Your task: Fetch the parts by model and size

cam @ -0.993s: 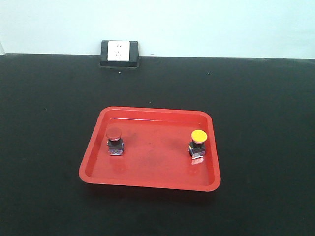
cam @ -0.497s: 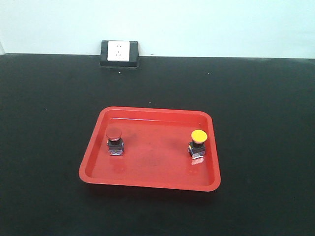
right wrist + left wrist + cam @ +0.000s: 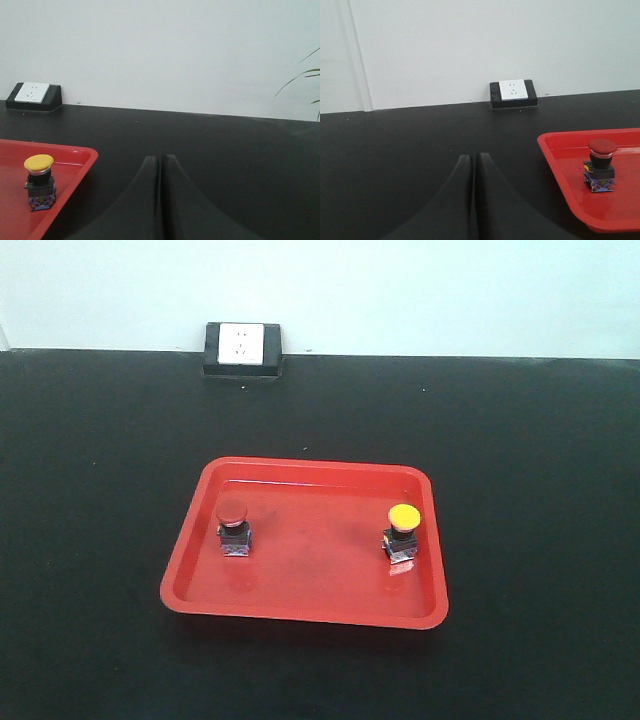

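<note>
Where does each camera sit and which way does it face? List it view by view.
Exterior front: raised, looking down the black table at the red tray; no robot parts show.
Left wrist: low, left of the tray, facing the wall; shut left claw shows.
Right wrist: low, right of the tray, facing the wall; shut right claw shows.
Shared: the front and left views show the red-capped switch; the front and right show the yellow-capped switch; all show the wall socket.

Red tray (image 3: 570, 165) cut off by right edge in left wrist view, by left edge in right wrist view. Switch base markings too small to read.
</note>
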Robot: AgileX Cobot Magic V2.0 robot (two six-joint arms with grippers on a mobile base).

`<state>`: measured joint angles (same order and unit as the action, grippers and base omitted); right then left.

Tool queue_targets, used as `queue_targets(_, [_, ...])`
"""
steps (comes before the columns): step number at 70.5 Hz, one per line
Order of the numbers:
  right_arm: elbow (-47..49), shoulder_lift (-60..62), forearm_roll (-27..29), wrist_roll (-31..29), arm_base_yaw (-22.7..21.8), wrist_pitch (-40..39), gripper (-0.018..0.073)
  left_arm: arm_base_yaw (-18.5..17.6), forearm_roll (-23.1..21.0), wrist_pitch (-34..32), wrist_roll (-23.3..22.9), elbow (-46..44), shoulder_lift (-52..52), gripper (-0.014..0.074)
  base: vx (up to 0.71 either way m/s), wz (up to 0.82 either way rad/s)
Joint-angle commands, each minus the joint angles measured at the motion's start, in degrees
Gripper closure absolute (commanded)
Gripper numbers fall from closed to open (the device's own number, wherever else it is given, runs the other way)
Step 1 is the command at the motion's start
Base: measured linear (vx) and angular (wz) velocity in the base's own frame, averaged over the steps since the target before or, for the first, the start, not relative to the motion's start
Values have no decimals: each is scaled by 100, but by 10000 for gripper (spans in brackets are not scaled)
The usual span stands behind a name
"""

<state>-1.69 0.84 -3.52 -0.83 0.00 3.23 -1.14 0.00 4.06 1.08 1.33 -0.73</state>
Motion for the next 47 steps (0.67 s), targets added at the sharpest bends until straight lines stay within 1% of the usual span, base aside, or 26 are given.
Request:
queue_targets(1, [-34,35,-40,-54,-26,-467,569,13,0,-406,-51,-64,-72,603,0,0])
queue_targets(47, [-34,35,-45,-54,-26,-467,569,13,0,-406,-51,-64,-72,603,0,0])
